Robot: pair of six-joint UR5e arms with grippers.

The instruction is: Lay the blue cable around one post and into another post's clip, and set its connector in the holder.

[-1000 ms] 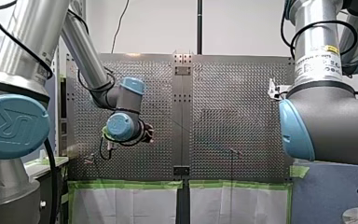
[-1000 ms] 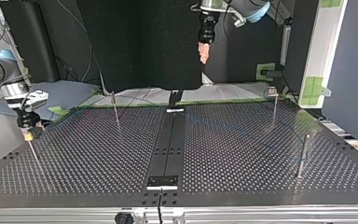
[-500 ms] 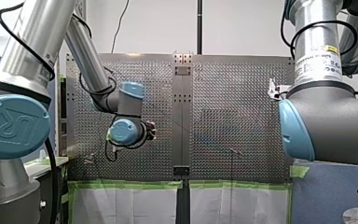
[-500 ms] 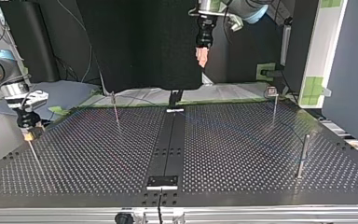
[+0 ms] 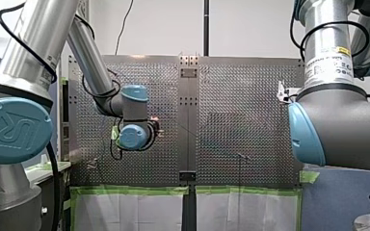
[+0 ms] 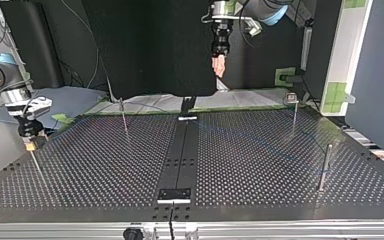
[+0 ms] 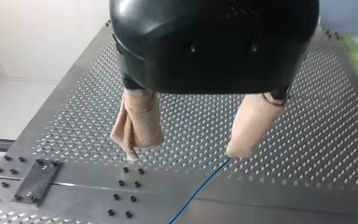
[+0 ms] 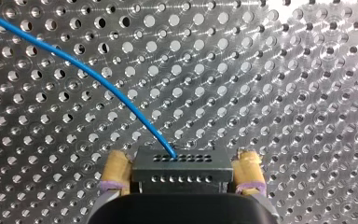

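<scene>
Routing job at an early stage, by the look of it: the right pincer [image 8: 182, 159] is clamped by its yellow pads [image 8: 115, 169] on the black connector [image 8: 181, 173], one pad at each end, and holds it in front of the upright perforated panel [image 8: 284, 70]. The blue cable [image 8: 116, 95] leaves the connector's face just ahead of the pincer and curves away across the holes. The left pincer [image 7: 184, 154] hangs well clear of the panel with its beige fingers [image 7: 139, 123] apart and nothing between them. A stretch of the cable lies on the surface under one fingertip and touches neither. In the top view one post stands right by the right pincer. The cable there passes around the front right post but is too faint to show whether it sits in a clip. No holder can be picked out near either pincer. On this showing the connector is secured but not yet seated, and the clip and the holder appear left to do.
</scene>
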